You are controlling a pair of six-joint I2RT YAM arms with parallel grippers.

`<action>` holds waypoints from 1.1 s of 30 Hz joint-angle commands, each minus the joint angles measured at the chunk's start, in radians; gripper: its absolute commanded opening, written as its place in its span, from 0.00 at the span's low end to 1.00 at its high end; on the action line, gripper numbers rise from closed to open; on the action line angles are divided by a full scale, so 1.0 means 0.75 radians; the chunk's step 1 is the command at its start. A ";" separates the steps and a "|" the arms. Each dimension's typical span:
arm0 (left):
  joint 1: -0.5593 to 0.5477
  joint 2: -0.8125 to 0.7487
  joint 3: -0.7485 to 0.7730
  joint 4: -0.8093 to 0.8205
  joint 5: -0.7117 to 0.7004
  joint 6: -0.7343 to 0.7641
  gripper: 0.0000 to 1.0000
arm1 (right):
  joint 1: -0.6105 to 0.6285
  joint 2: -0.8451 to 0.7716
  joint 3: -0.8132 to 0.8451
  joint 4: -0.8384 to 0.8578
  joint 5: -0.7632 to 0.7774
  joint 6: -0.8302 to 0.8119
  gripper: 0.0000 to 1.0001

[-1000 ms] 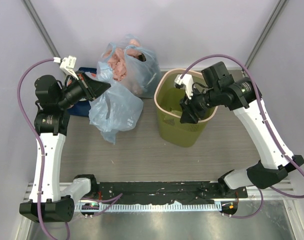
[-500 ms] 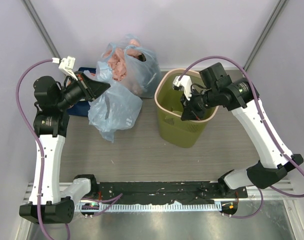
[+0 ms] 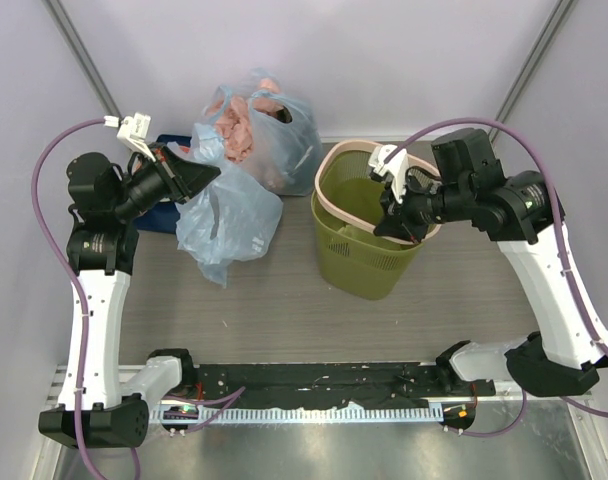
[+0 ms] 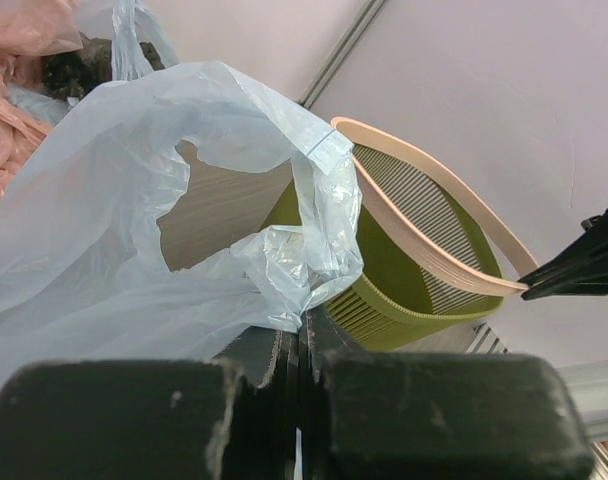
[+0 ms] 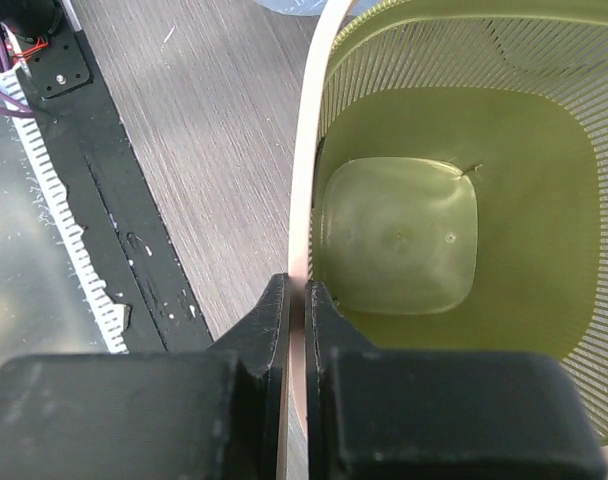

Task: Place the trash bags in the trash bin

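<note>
The light-blue trash bag [image 3: 229, 220] hangs limp from my left gripper [image 3: 209, 172], which is shut on its upper edge left of the bin. In the left wrist view the bag [image 4: 104, 250] bunches at the closed jaws of that gripper [image 4: 304, 325]. The olive-green trash bin [image 3: 364, 260] stands upright at the table's middle right, nothing in it [image 5: 404, 240]. My right gripper [image 3: 404, 225] is shut on the pinkish-beige rim ring [image 3: 320, 200], which sits tilted and raised off the bin's top edge [image 4: 434, 215]. The right gripper [image 5: 296, 290] pinches the ring [image 5: 302, 180].
A knotted blue bag with pink lumps [image 3: 259, 125] lies at the back, behind the trash bag. A dark blue object [image 3: 164, 210] lies under my left arm. A black strip [image 3: 314, 385] runs along the near table edge. Walls close in behind and on both sides.
My right gripper has drawn to the right and up with the rim ring, which has come up off the bin's edge and tilted. The left arm and bag have not moved.
</note>
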 commanded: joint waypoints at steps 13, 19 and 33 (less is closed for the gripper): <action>0.007 -0.018 0.035 0.012 0.018 0.082 0.00 | 0.002 -0.077 0.196 0.574 0.449 0.168 0.01; 0.007 -0.012 0.057 0.036 0.057 0.090 0.00 | -0.031 -0.059 0.147 0.825 0.780 0.160 0.01; 0.009 0.013 0.133 0.073 0.102 0.110 0.00 | -0.769 0.222 -0.073 0.936 0.562 0.140 0.01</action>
